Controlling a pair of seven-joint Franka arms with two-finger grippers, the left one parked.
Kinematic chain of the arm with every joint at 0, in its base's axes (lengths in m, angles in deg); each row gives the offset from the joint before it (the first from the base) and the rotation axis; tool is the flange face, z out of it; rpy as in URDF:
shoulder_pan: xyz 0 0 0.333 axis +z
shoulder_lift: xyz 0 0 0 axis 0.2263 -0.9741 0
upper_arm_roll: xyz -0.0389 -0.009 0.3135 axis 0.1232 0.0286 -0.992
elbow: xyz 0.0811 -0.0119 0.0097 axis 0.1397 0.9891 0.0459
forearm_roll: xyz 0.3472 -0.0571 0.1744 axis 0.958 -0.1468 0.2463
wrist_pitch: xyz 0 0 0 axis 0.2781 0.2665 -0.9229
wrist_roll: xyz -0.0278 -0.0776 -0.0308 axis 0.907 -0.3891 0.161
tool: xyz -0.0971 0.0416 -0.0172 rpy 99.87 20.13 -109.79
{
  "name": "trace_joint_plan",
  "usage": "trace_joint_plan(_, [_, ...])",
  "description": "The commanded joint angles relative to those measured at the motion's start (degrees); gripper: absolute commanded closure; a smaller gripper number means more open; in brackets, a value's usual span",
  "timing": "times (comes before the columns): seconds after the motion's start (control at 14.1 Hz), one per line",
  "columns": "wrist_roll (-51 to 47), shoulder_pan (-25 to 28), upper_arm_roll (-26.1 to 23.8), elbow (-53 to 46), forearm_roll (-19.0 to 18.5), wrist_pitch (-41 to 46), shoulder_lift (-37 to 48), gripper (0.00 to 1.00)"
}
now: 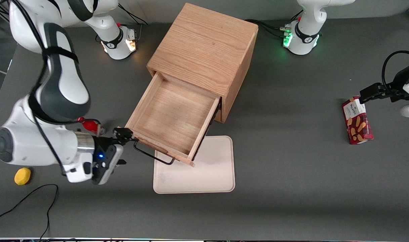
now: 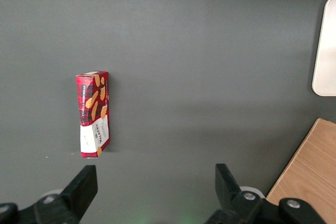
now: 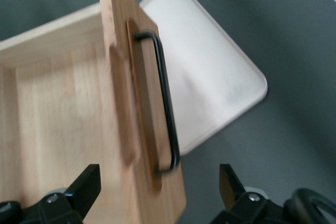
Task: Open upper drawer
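The upper drawer (image 1: pixel 174 117) stands pulled well out of the wooden cabinet (image 1: pixel 204 47), showing a bare, shallow wooden inside. Its thin black wire handle (image 1: pixel 154 156) runs along the drawer front (image 3: pixel 118 103), over the cream tray. My right gripper (image 1: pixel 123 134) is at the end of the drawer front toward the working arm's end of the table, higher than the handle (image 3: pixel 165 103). The gripper (image 3: pixel 157 182) is open, its fingers wide apart on either side of the drawer front's corner, holding nothing. The lower drawer is hidden under the upper one.
A flat cream tray (image 1: pixel 204 171) lies on the table under the drawer's front edge, nearer the front camera. A small red object (image 1: pixel 90 126) sits beside my wrist, and a yellow lump (image 1: pixel 22 176) and a black cable (image 1: pixel 33 198) lie nearby. A red biscuit box (image 1: pixel 357 121) lies toward the parked arm's end.
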Motion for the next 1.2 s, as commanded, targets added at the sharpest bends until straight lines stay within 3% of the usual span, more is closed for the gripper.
trace_joint_plan(0.0, [-3.39, -0.24, 1.47, 1.7, -5.11, 8.23, 4.97, 0.0])
trace_joint_plan(0.14, [-3.39, 0.2, 1.83, 7.89, -11.7, 11.17, 10.75, 0.0])
trace_joint_plan(0.42, [-3.91, 0.37, 8.05, 24.85, -13.04, 9.77, 23.14, 0.0])
trace_joint_plan(0.49, [-4.44, 0.37, 9.55, 32.91, -13.48, 5.5, 29.18, 0.0])
trace_joint_plan(0.64, [-5.4, 0.46, 9.83, 51.18, -17.94, -5.04, 42.71, 0.0])
trace_joint_plan(0.71, [-10.89, 0.46, 9.74, 56.05, -18.92, -6.74, 46.52, 0.0])
trace_joint_plan(0.92, [-28.4, 0.37, 10.09, 58.21, -18.85, -3.7, 49.1, 0.0])
trace_joint_plan(1.13, [-30.81, -0.07, 12.44, 54.53, -18.67, 0.09, 48.32, 0.0])
